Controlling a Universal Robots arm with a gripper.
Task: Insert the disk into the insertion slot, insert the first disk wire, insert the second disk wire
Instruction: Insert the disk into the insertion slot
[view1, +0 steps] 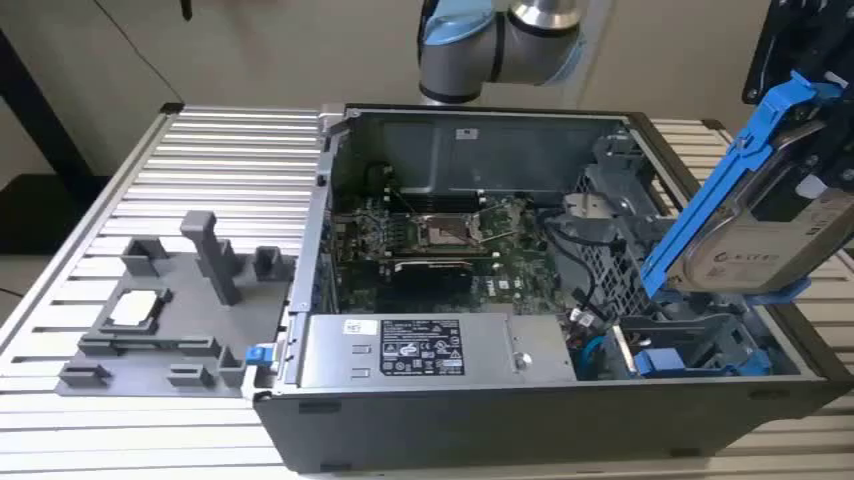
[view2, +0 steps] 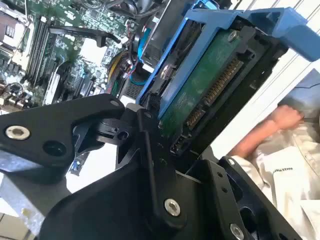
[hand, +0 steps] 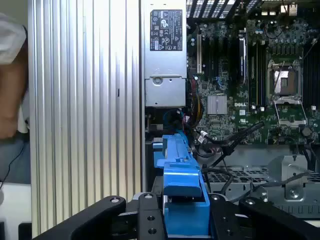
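A flat, rectangular silver-grey disk (view1: 771, 240), bearing a white label printed in dark grey and clipped into a bright blue plastic carrier frame, is hanging in the air. It is tilting steeply on end over the part of the computer case towards the exterior view's right. The black gripper (view1: 801, 95) is clenching the disk by its upper end. In the first wrist view its black fingers (hand: 147, 220) are pressing on either side of the blue frame's edge. In the second wrist view the disk's green circuit-board underside and its row of connector pins are facing the camera.

The disk's lower end is hovering just above the insertion slot (view1: 687, 335), a rectangular bay of grey sheet metal in the drive cage, and is not yet inside it. Whether it is touching the cage is unclear.

The open black computer case (view1: 534, 430) is lying on its side, showing a green motherboard (view1: 441, 235) and a silver power supply box (view1: 400, 350). The case is resting on a ribbed aluminium table (view1: 200, 150). A grey plastic fixture (view1: 174, 310) is sitting on that table, to the exterior view's left of the case. The grey and pale blue robot arm (view1: 494, 40) is rising behind the case. A person's hand (view2: 285, 120) and white sleeve are showing beyond the disk in the second wrist view.
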